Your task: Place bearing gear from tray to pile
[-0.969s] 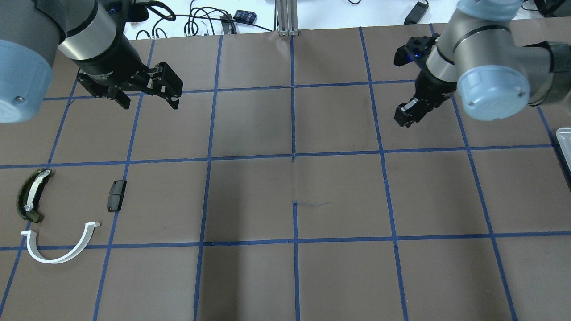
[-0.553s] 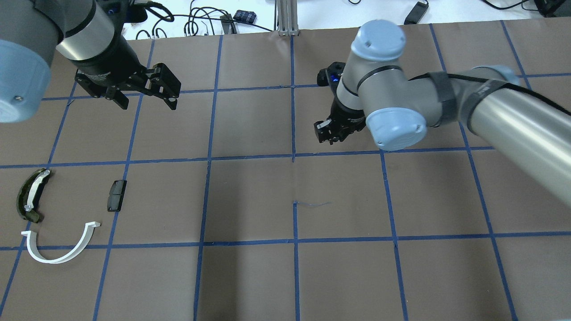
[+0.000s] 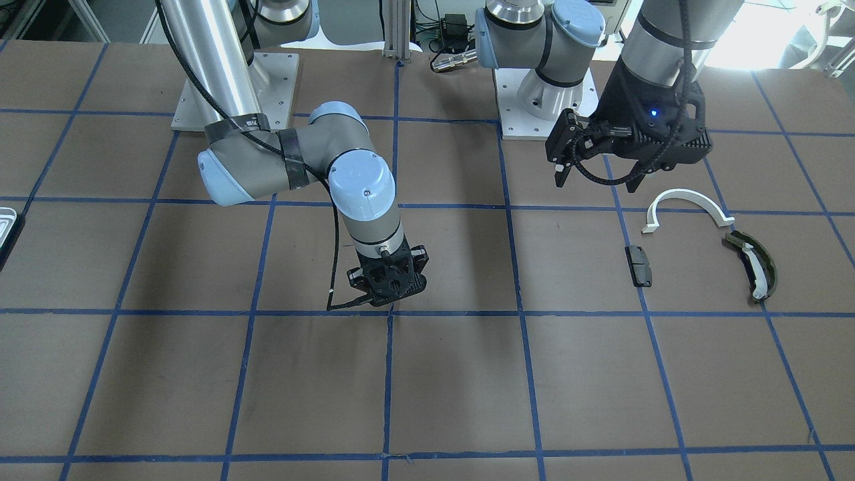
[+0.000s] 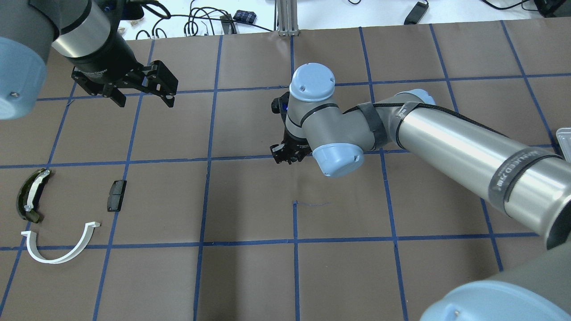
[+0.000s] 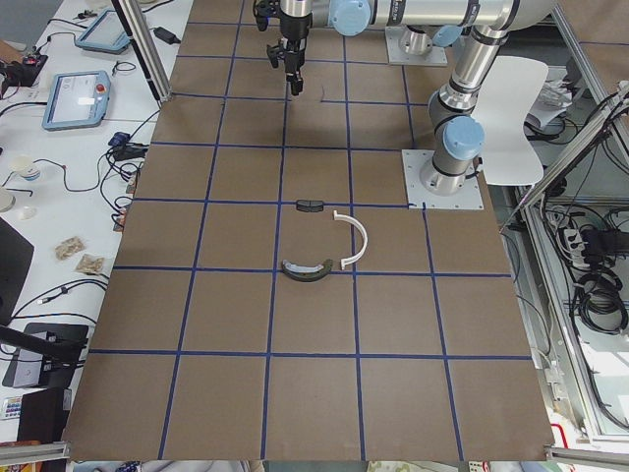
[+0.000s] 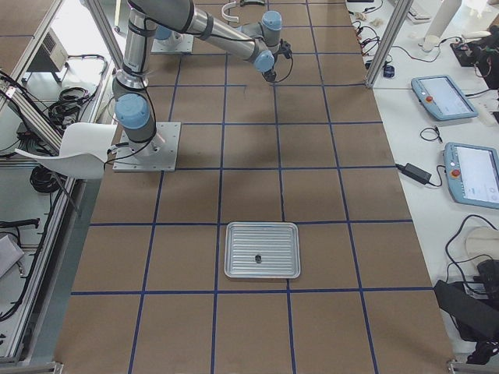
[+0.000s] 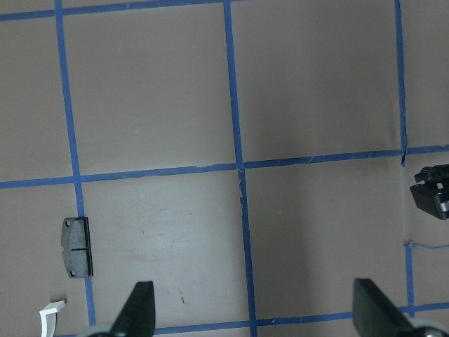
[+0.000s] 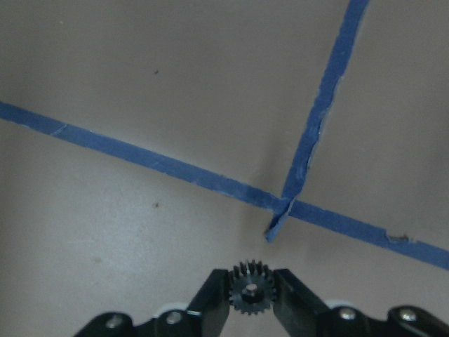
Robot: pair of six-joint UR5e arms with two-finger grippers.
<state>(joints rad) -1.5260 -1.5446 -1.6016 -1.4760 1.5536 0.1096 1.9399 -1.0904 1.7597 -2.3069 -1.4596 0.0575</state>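
Observation:
My right gripper (image 8: 248, 309) is shut on a small black toothed gear (image 8: 248, 289). It hangs low over the tape crossing near the table's middle (image 4: 287, 157), also seen in the front-facing view (image 3: 387, 295). My left gripper (image 4: 146, 102) is open and empty, high at the back left, above the pile. The pile holds a white arc (image 4: 76, 252), an olive curved piece (image 4: 29, 196) and a black block (image 4: 116, 195). The block also shows in the left wrist view (image 7: 76, 247). The tray (image 6: 262, 234) lies far to the right, its edge just visible overhead (image 4: 564, 138).
Brown table paper carries a blue tape grid. A small dark part (image 6: 257, 257) lies on the tray. The arm bases (image 3: 544, 100) stand at the robot's side. Cables and devices (image 4: 209, 22) lie past the far edge.
My right arm has swung from the right side of the table leftward to its middle, gripper staying shut. My left gripper has shifted only slightly.

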